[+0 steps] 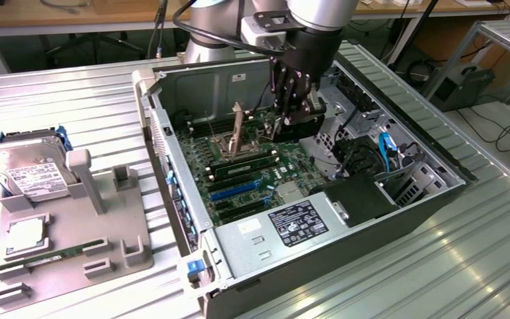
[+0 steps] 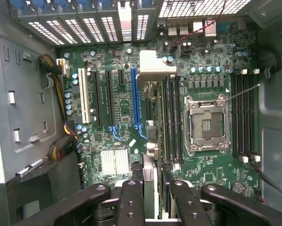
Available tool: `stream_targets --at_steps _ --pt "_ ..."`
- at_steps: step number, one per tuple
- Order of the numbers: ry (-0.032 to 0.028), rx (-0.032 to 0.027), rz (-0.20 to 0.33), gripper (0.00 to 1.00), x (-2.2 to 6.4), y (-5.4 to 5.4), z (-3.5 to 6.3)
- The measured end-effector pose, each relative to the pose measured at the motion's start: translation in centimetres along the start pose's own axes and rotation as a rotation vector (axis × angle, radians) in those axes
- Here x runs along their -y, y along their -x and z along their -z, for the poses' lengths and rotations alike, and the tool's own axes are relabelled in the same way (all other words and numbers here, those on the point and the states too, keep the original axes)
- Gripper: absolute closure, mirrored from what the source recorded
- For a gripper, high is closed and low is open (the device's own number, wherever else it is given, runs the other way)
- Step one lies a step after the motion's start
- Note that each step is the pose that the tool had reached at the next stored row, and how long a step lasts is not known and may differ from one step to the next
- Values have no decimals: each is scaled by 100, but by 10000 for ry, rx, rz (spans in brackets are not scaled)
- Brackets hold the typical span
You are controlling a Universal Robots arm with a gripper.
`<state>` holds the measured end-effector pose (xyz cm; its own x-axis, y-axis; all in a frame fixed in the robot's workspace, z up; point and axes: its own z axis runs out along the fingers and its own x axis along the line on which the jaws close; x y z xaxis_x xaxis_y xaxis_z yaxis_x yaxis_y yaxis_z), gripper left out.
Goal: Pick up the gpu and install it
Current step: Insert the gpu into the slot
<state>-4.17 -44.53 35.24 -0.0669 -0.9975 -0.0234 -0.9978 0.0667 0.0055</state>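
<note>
Black gripper [image 1: 296, 117]: you find it upper centre of the exterior view, hanging inside the open case [image 1: 432, 193]. Its fingers [image 2: 131, 197] stand partway closed, clamped on the gpu [image 1: 310, 108].

Gpu: held on edge above the motherboard [image 1: 246, 173], not seated. In the wrist view you see it edge-on [image 2: 153, 70], its pale bracket end farthest from the fingers, lying between the long blue slot [image 2: 135, 99] and the nearest bank of black memory slots [image 2: 171, 117].

CPU socket [image 2: 204, 125]: silver frame, beyond those memory slots from the card.

Grey tray [image 1: 69, 246]: you see it at the exterior view's lower left, on the ribbed metal table [image 1: 60, 100], well apart from the gripper.

Hard drive [image 1: 24, 166]: silver, white label, propped at the tray's far end.

RAM stick [image 1: 47, 259]: green, standing on edge in its holders near the tray's front edge.
</note>
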Motion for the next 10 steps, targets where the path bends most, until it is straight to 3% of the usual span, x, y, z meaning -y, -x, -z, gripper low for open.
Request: stream_targets --at_steps 10 --pt "0 0 0 73 1 -25 -15"
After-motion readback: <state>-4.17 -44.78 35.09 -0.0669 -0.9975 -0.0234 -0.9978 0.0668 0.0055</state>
